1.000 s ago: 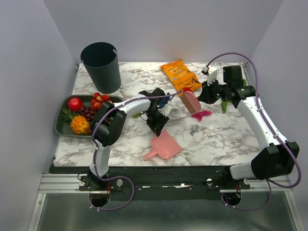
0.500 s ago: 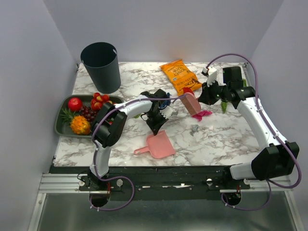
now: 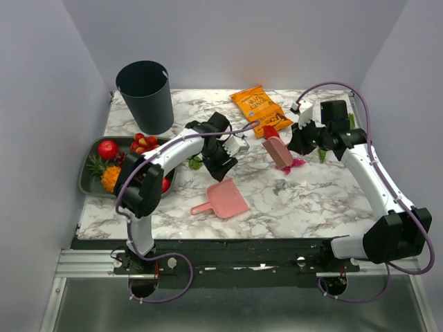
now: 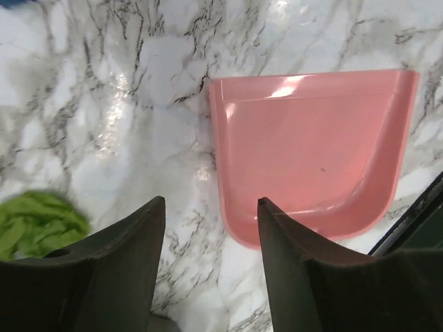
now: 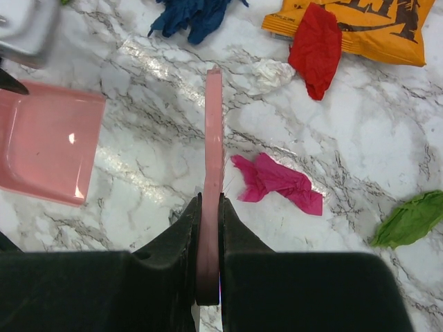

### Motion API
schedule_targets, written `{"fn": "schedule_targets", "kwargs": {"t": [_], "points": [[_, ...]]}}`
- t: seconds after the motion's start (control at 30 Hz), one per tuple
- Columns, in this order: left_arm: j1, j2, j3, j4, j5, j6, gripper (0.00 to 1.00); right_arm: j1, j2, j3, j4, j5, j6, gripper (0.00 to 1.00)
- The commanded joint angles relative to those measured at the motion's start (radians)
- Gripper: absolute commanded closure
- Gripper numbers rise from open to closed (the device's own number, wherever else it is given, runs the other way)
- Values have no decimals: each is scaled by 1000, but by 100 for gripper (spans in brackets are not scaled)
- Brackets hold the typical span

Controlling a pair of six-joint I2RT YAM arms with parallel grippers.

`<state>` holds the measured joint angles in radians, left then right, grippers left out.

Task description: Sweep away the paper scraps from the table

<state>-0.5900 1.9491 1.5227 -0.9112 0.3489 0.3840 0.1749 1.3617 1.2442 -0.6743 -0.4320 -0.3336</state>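
The left gripper [image 4: 208,207] hung about half open above the table [image 3: 325,200] with nothing between its jaws. The pink dustpan [image 4: 311,152] lay flat and unheld on the marble just ahead of the fingertips, with one green scrap [image 4: 38,221] off to the side. The right gripper [image 5: 209,200] was clamped tight on the handle of the pink brush [image 5: 212,138], which pointed toward the dustpan. The paper scraps were all on the tabletop and none were in the pan. The magenta scrap [image 5: 277,181] lay just beside the brush, and a pale scrap [image 5: 273,72] and the blue scrap [image 5: 190,17] lay farther out. The red scrap [image 5: 315,48] rested partly on the orange snack bag [image 5: 360,24]. The main hazard was probably the loose dustpan: pressure from the bristles could push it away instead of loading it. Light crumpled paper could also roll around the narrow brush edge and scatter. A stroke at the red scrap risked dragging the bag along. A brush stroke toward the pan could strike the left gripper hanging above it.
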Motion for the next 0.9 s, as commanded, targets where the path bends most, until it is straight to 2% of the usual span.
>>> {"fn": "schedule_targets", "kwargs": {"t": [0.0,0.13,0.17,0.23,0.3,0.43,0.47,0.8,0.87], "points": [[16,-205,-64,2,-33,104,36,-5,-50,-25,30,36,-15,99],[24,-411,-254,24,-34,156,34,-5,-87,-60,41,49,-24,100],[28,-447,-350,37,-24,205,30,-5,-91,-65,42,47,-24,100],[56,-537,-439,58,42,277,28,-5,-101,-77,53,44,-22,99],[73,-581,-556,66,67,388,18,-5,-113,-92,62,44,-19,99],[76,-618,-647,100,79,440,15,-5,-125,-100,50,45,-16,99],[75,-618,-651,104,85,437,2,-5,-127,-100,45,47,-18,99],[26,-642,-737,210,99,342,2,-5,-141,-111,19,49,-5,100],[10,-656,-766,241,93,319,7,-5,-133,-108,15,45,-7,99]]}}
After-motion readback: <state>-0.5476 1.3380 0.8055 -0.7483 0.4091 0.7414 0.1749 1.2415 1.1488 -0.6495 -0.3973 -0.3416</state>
